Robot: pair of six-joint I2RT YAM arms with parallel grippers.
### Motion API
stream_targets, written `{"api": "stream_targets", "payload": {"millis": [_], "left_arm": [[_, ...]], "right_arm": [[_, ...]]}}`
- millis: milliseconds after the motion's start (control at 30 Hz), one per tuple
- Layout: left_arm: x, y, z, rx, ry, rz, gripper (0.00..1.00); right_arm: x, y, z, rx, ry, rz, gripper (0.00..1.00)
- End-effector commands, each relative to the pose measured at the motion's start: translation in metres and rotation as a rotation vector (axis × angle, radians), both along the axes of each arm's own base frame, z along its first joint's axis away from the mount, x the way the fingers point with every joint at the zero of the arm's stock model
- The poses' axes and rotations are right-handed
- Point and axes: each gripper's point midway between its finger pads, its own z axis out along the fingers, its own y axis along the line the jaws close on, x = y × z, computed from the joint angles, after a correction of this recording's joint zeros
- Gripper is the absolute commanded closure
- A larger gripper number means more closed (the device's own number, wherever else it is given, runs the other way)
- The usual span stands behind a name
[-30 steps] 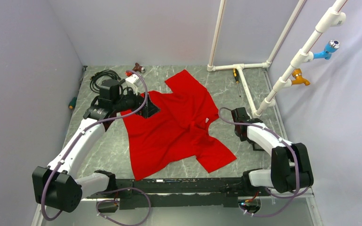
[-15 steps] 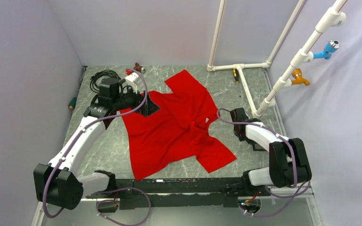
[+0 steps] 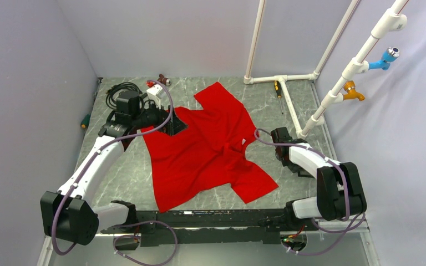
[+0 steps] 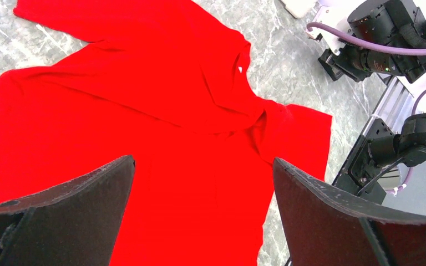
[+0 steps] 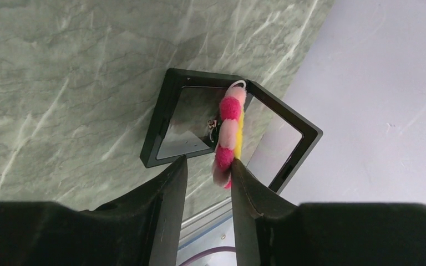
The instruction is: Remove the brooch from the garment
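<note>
the large red cloth t-shirt [image 3: 211, 149] looks matt and soft. the grey-green veined counter [image 5: 61, 83] is smooth, stone-like. the tiny pink-and-yellow flower brooch [image 5: 227, 138] looks fuzzy. the square black frame [image 5: 156, 138] is glossy and reflective.

- The brooch [image 5: 228, 133] is a small fuzzy flower seen edge-on, with deep-pink and pale-pink petals, a yellow strip along one side and a metal pin on its back. It stands nearly upright just beyond the tips of the right gripper [image 5: 208, 163]. Its lower end touches the inner face of one parted finger and is clear of the other.
- The garment [image 3: 211, 149] is a bright red short-sleeved T-shirt, spread flat and creased around the collar. It lies beneath the wide-open left gripper [image 4: 202, 163], and its collar side is near the right gripper.
</note>
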Motion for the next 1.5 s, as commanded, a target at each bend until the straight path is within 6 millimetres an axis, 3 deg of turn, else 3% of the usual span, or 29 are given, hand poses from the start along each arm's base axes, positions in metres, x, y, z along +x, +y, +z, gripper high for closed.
{"api": "stream_targets", "payload": {"millis": [0,200,333,533,633,767,833,1100,1267,1467], "left_arm": [[0.005,-0.004,0.025,-0.029,-0.076,-0.028,0.00],[0.004,-0.005,0.027,-0.039,-0.074,-0.034,0.01],[0.003,-0.006,0.026,-0.039,-0.068,-0.042,0.00],[-0.002,-0.004,0.023,-0.037,-0.039,-0.074,0.01],[-0.001,0.004,0.010,0.028,-0.030,-0.083,0.00],[0.006,0.028,-0.027,0.269,-0.015,-0.126,0.02],[0.011,0.042,-0.041,0.398,-0.030,-0.162,0.04],[0.034,0.096,-0.096,0.785,-0.009,-0.196,0.01],[0.052,0.126,-0.128,0.926,0.067,-0.194,0.01],[0.109,0.161,-0.143,0.958,0.142,-0.061,0.15]], "right_arm": [[0.007,0.007,0.008,0.047,-0.002,0.005,0.61],[0.007,0.015,0.008,0.092,0.011,0.029,0.44],[0.010,0.023,0.014,0.128,0.003,0.046,0.39],[0.030,0.047,0.043,0.261,-0.058,0.091,0.24],[0.041,0.066,0.060,0.355,-0.058,0.156,0.19],[0.062,0.096,0.081,0.497,-0.076,0.277,0.15],[0.076,0.110,0.087,0.547,-0.088,0.319,0.15],[0.129,0.162,0.063,0.703,0.017,0.380,0.21],[0.165,0.178,0.052,0.738,0.021,0.397,0.30],[0.223,0.189,0.043,0.716,-0.042,0.436,0.35]]}}
